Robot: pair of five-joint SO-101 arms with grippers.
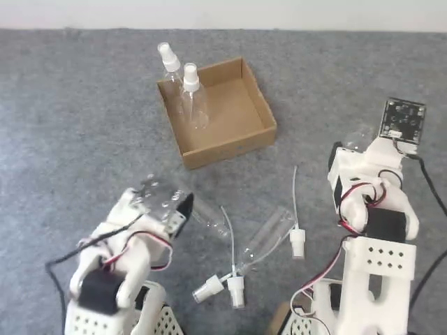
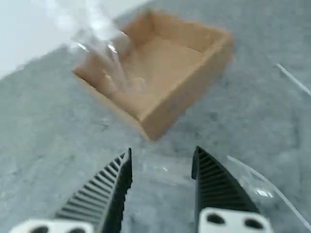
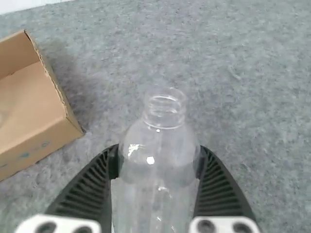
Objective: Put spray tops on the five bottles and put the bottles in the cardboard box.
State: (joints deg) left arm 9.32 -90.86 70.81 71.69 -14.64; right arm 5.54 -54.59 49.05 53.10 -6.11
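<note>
The cardboard box (image 1: 260, 105) (image 2: 184, 92) holds two clear bottles (image 1: 190, 98) with white spray tops, leaning in its far left corner. My left gripper (image 1: 181, 207) (image 2: 163, 170) is open well above the carpet, with a topless clear bottle (image 1: 209, 218) (image 2: 163, 174) lying past its fingertips. Another bottle (image 1: 269, 237) (image 2: 260, 187) lies to the right of that one, with a white spray top (image 1: 208, 289) at its neck end. Two loose spray tops (image 1: 236, 290) (image 1: 297, 243) with long tubes lie nearby. My right gripper (image 3: 155, 155) is shut on an open-necked bottle (image 3: 158, 145) (image 1: 357, 137).
Grey carpet (image 1: 84, 125) covers the table, with free room to the left of the box and behind it. The box's near corner (image 3: 73, 127) lies close beside the bottle in my right gripper. A camera board (image 1: 402, 120) sits on the right arm.
</note>
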